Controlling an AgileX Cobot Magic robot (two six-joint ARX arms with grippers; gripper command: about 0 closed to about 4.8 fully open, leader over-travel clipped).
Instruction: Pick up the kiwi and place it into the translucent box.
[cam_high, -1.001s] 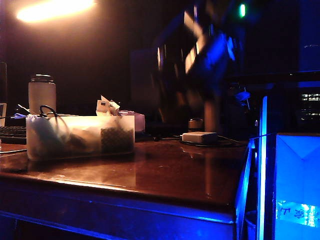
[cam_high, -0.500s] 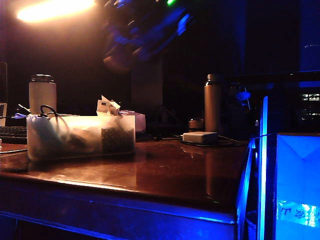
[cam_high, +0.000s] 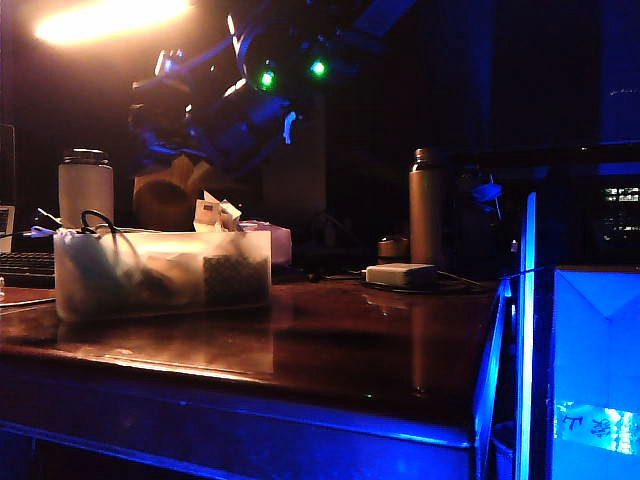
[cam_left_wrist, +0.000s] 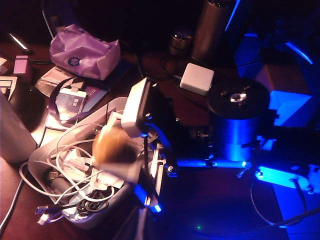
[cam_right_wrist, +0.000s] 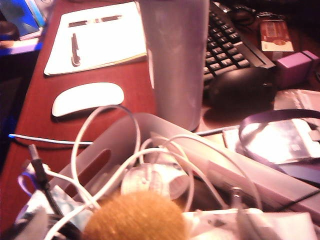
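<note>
A dark room, lit by one orange lamp overhead and blue glow from the right, holds a glossy reddish-brown surface (cam_high: 330, 340). On its left part stands the translucent box (cam_high: 160, 272), long and frosted, with white cables and small items heaped inside. Behind the box rises a pale cylindrical bottle (cam_high: 84, 188), and further right stand a small flat white block (cam_high: 399, 274) and a tall metal flask (cam_high: 425, 205). The right arm reaches across the exterior view and hangs above the box, its right claw (cam_high: 165, 195) pointing mostly sideways over the clutter. The kiwi (cam_right_wrist: 134, 216), brown and fuzzy, shows at the near edge of the right wrist view directly over the cables in the box; the fingertips of that claw can be seen there on either side of it. In the left wrist view the fruit appears blurred above the box's contents, beside the right arm's pale camera housing (cam_left_wrist: 136, 107). The right claw is opening and no longer closed around the fruit. A white mouse (cam_right_wrist: 87, 98), a notepad with a pen (cam_right_wrist: 95, 37) and a dark keyboard (cam_right_wrist: 230, 47) lie beyond the box. The left claw's closed fingertips are visible at the bottom edge of the left wrist view.
</note>
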